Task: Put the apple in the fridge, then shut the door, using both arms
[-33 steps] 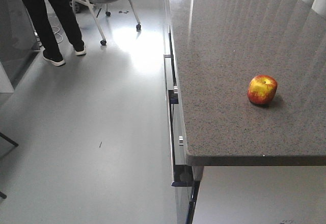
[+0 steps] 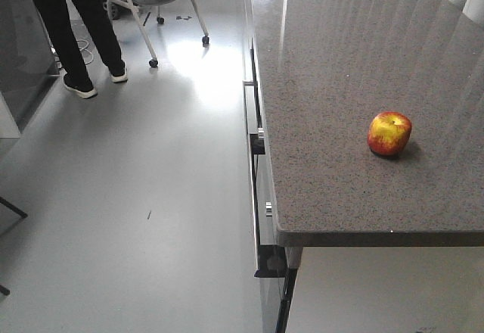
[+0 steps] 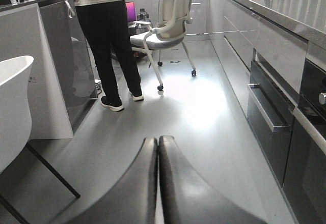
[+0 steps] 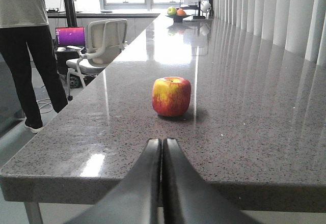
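Note:
The apple is red with a yellow patch and rests on the grey speckled counter, towards its near right end. From the right wrist the apple stands straight ahead, beyond the counter's front edge. My right gripper is shut with nothing in it, a short way short of the fruit. My left gripper is shut too, hanging low over the grey floor of the aisle. The fridge and the door are out of view.
A person in black trousers stands in the aisle at left, beside a white wheeled chair. Drawers with metal handles line the counter's side. A fruit bowl sits at the counter's far end. White blinds run along the right.

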Motion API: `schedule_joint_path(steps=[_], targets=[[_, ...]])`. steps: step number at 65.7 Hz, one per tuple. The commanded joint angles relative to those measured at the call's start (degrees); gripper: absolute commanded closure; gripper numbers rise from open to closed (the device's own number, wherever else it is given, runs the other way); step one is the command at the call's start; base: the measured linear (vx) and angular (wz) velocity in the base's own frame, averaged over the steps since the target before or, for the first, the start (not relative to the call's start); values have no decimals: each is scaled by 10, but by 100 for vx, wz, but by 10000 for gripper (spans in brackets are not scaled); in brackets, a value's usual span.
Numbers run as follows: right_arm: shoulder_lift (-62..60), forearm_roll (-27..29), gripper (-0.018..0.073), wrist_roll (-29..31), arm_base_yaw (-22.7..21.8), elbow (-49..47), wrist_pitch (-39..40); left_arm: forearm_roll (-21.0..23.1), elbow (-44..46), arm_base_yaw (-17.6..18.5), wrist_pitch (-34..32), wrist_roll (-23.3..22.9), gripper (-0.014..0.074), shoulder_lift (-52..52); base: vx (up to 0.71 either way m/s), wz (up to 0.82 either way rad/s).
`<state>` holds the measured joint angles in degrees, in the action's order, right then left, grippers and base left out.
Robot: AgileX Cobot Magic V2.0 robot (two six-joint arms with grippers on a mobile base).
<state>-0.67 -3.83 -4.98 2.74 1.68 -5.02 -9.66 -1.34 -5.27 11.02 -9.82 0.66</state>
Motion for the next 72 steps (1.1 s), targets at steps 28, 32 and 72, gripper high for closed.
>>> schedule_joint_path(steps=[28,32,72], targets=[[-7,-4,562,5,1,-3,41,5,10,3,-39,0,602,8,0,0],[-7,-4,562,5,1,-3,46,5,10,3,-39,0,602,8,0,0],[30,97,561,-34,1,-185,-30,5,10,3,-39,0,602,8,0,0]])
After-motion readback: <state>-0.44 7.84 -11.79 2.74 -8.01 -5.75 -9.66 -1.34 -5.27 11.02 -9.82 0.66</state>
